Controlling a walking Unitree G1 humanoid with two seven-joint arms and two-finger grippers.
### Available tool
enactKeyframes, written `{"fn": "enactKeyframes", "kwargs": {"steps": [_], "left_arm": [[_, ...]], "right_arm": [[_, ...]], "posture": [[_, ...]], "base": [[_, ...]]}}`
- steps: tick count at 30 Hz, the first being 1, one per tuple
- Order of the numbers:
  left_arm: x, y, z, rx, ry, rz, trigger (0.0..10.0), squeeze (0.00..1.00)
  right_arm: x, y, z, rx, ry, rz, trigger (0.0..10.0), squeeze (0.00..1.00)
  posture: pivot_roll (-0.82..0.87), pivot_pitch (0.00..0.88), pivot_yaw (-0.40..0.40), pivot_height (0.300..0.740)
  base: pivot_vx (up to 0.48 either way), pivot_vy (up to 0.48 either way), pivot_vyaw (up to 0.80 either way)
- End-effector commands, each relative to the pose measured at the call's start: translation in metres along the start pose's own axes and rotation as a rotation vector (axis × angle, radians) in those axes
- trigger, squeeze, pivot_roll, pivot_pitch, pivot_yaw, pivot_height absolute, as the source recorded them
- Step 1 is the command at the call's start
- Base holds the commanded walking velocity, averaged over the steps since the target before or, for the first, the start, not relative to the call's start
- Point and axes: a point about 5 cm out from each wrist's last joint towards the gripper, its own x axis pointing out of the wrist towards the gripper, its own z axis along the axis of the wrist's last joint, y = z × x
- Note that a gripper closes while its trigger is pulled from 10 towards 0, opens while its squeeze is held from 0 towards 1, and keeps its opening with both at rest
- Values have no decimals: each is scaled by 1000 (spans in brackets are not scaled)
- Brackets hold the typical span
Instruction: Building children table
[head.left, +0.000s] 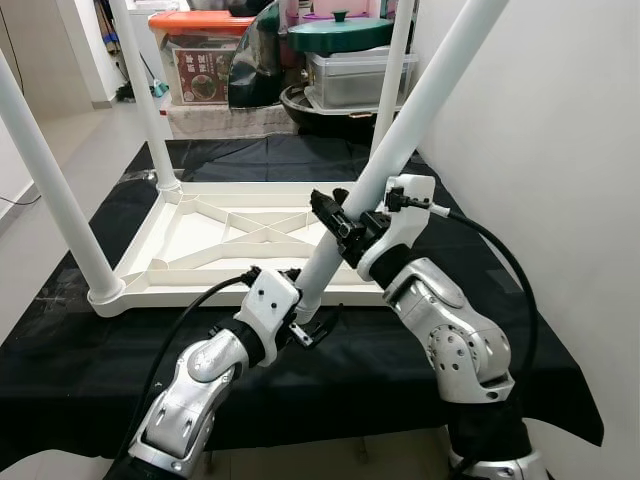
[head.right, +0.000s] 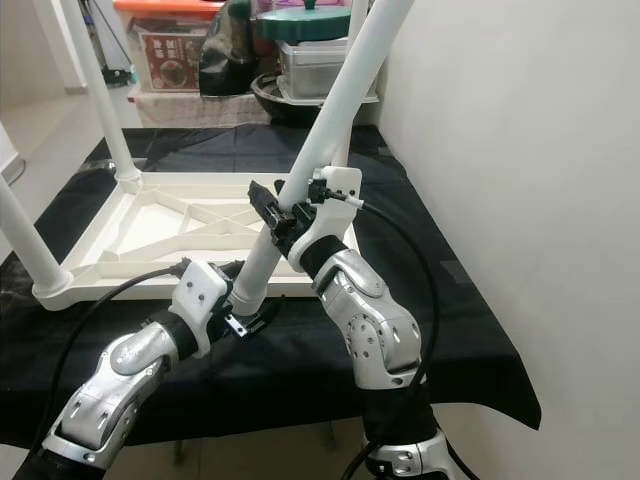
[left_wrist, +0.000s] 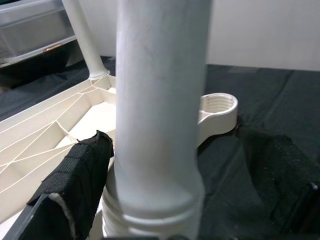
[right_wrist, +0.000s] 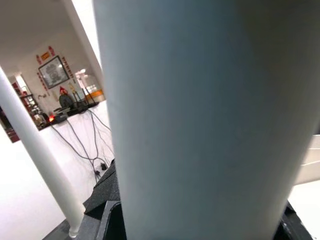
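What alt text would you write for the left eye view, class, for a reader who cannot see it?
The right gripper clasps a tilted white table leg, the left gripper open around it lower down, over an upturned white tabletop on black cloth.

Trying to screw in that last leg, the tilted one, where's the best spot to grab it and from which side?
Hold the tilted leg low on its smooth round shaft, just above the threaded end, where the left pincer stands open around the leg, coming from the near side. Probably steadiest there, since the empty socket lies close by.

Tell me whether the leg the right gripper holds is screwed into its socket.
Not yet: the leg leans tilted, and its socket sits empty.
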Motion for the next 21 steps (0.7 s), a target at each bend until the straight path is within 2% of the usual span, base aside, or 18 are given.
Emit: {"fn": "enactKeyframes", "kwargs": {"steps": [1,15,21], "left_arm": [[6,-4,-5,16,22,-13,10000,0],[14,-11,-11,25,60,-40,10000,0],[15,-2,-16,69,102,5,10000,0]], "right_arm": [[-2,6,-2,15,9,42,10000,0],[-3,12,-1,25,18,72,10000,0],[-4,11,-1,25,15,67,10000,0]], "posture": [[36,14,-24,740],[32,15,-22,740],[33,15,-21,740]], "base": [[0,0,0],[0,0,0],[0,0,0]]}}
